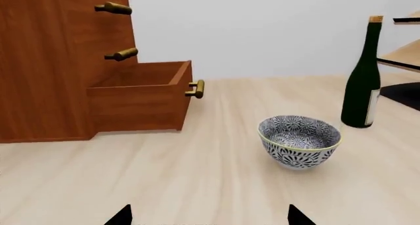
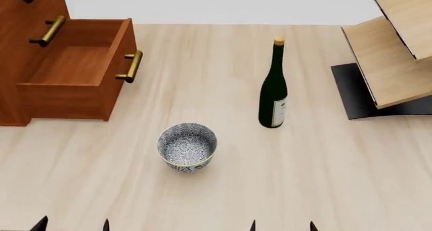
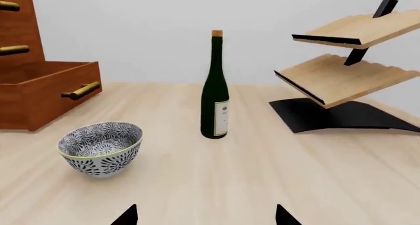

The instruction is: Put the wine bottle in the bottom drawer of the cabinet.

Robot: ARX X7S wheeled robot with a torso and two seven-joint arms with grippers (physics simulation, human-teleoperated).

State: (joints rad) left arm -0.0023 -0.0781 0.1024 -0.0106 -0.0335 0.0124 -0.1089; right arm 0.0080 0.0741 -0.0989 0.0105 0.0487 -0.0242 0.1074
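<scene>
Here, one wine bottle stands upright on the light wooden bench, right of centre in the head view. Its long axis runs vertical, with the cork top pointing straight up and the white label facing the lower right of that frame.

One patterned bowl sits near the bottle, toward the lower centre of the frame, apart from it. One cabinet fills the upper left, with three brass handles visible. Its bottom drawer is pulled out and shows a bare wooden floor. One light wooden rack on a black base occupies the upper right, with two slanted shelves.

Two tools appear only as dark fingertips at the bottom edge of the head view. The left tool and the right tool each show two tips spread wide apart with nothing between them, both well short of the bottle.

The left wrist view shows the drawer's side wall and the cabinet's flank. The right wrist view alone shows both rack shelves in profile with their black strut, and the bottle's label side-on.
</scene>
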